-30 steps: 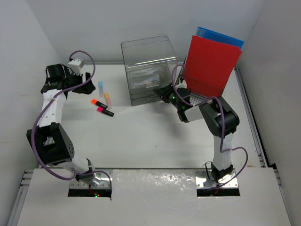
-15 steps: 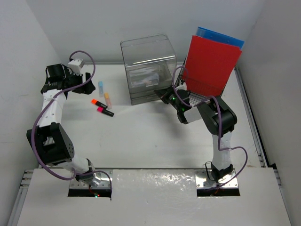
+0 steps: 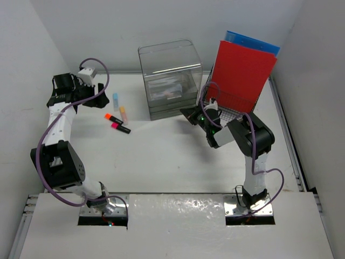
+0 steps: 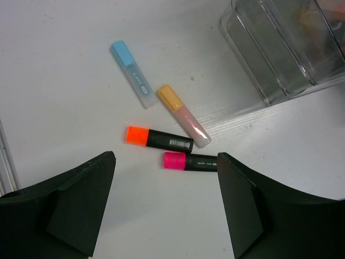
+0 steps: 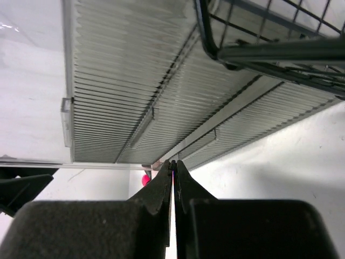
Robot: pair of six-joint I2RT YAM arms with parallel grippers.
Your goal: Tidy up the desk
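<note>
The desk (image 3: 161,156) filled the middle of the scene, a big white top with thin grey rails at its sides, and both arms were fixed at its near edge. At the far side stood a clear drawer box (image 3: 170,81), and just beside it, on the right, a black wire rack (image 3: 233,106) that held a red folder (image 3: 242,70) upright with a blue folder (image 3: 253,42) behind it. The right gripper (image 5: 172,172) was clenched, its two fingers pressed flat together with nothing visible between them. It pointed at the low front corner of the box, near the rack. Whether the tips touched the box could not be told. The left gripper (image 4: 165,159) was spread wide and held nothing. It hung above the left far part of the desk, over four markers which lay there near each other, left of the box. A blue marker (image 4: 132,75) lay farthest from the gripper, and next to it a yellow marker (image 4: 182,114) with a pale body. An orange marker (image 4: 159,138) and a pink marker (image 4: 191,162), both with black bodies, lay side by side nearer to the fingers. The yellow marker's end came very close to the orange one.
</note>
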